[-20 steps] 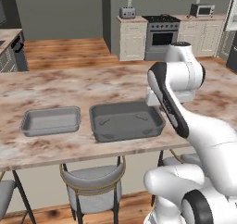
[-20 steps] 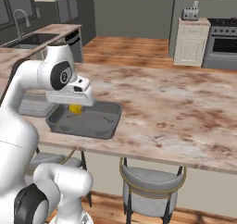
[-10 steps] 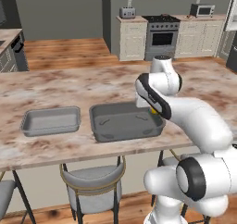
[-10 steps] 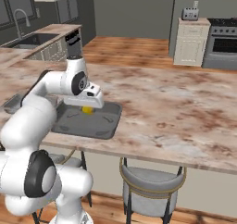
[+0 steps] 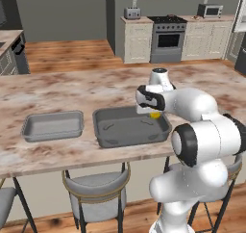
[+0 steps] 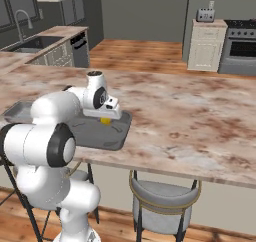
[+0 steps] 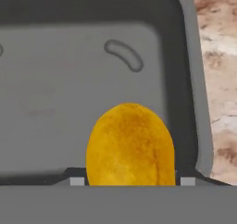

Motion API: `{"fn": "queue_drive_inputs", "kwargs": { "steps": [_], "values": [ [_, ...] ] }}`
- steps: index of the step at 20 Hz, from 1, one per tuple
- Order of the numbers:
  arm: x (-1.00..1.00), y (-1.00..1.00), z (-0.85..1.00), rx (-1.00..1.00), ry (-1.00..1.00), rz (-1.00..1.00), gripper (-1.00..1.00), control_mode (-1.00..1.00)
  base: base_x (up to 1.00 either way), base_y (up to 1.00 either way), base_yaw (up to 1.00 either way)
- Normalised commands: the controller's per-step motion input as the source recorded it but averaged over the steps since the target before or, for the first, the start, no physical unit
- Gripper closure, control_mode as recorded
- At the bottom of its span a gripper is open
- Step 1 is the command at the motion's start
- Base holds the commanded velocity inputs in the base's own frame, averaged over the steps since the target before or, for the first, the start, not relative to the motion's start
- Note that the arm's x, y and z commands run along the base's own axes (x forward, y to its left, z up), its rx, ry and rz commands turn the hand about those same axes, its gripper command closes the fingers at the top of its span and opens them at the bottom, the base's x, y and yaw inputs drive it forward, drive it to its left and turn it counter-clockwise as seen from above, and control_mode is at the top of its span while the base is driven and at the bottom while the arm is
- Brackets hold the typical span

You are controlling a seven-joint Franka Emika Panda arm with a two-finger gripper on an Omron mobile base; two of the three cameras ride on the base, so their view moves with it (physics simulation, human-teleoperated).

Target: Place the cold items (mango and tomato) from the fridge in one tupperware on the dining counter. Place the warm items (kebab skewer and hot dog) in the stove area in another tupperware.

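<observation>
The mango (image 7: 130,144), yellow-orange, sits between my gripper's (image 7: 130,180) two dark fingertips, and the jaws are shut on it. It is above the right front part of a dark grey tupperware (image 5: 126,128) on the dining counter (image 5: 72,90). From the base views the mango (image 5: 155,115) (image 6: 105,120) peeks out just under the white hand. A smaller light-grey tupperware (image 5: 52,125) lies empty to the left of the dark one. The tomato, kebab skewer, hot dog and fridge are out of view.
The steel stove (image 5: 168,33) stands against the back wall between cream cabinets, with a toaster (image 5: 132,13) and a microwave (image 5: 210,9) on their tops. Grey stools (image 5: 96,188) stand at the counter's near edge. A sink (image 6: 22,46) is far left.
The arm has swung forward and down, lowering the mango towards the dark tupperware, still above its right side. The jaws' grip is unchanged.
</observation>
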Motion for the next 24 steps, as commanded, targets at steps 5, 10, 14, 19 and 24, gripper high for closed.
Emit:
{"fn": "queue_drive_inputs", "kwargs": {
  "steps": [5,10,14,19,24],
  "values": [
    [0.7,0.04,-0.43,-0.03,0.01,0.0,1.0,-1.0,0.0,0.0,0.0],
    [0.55,0.05,-0.43,-0.09,0.0,0.0,1.0,-1.0,0.0,0.0,0.0],
    [0.17,0.0,-0.46,-0.04,0.0,0.0,1.0,-1.0,0.0,0.0,0.0],
    [-0.1,0.0,-0.43,0.0,0.01,0.0,1.0,-1.0,0.0,0.0,0.0],
    [0.0,0.0,-0.12,0.0,0.0,0.0,-1.0,-1.0,0.0,0.0,0.0]
  ]
}}
